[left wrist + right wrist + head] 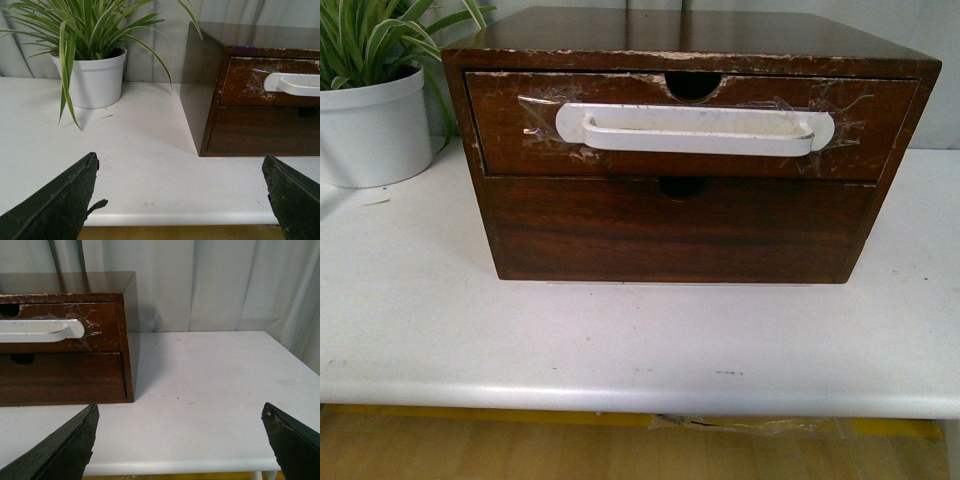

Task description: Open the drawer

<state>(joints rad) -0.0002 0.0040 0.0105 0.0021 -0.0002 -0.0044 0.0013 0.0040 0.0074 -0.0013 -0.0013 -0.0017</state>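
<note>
The drawer point(520, 135) is the upper one in a dark brown wooden box on the white table. It is closed, with chipped edges, a half-round notch point(692, 86) in its top edge and a long white bar handle point(695, 129) taped on. Below it is a plain handleless drawer point(680, 235). Neither arm shows in the front view. My left gripper point(180, 185) is open and empty over the table's front edge, left of the box; the handle's end point(292, 84) shows there. My right gripper point(180, 427) is open and empty, right of the box; the handle's other end point(42, 330) shows there.
A white pot with a green striped plant point(375, 125) stands at the back left beside the box, also in the left wrist view point(95, 77). The white table point(640, 350) has a rounded front edge. A grey curtain point(210, 285) hangs behind.
</note>
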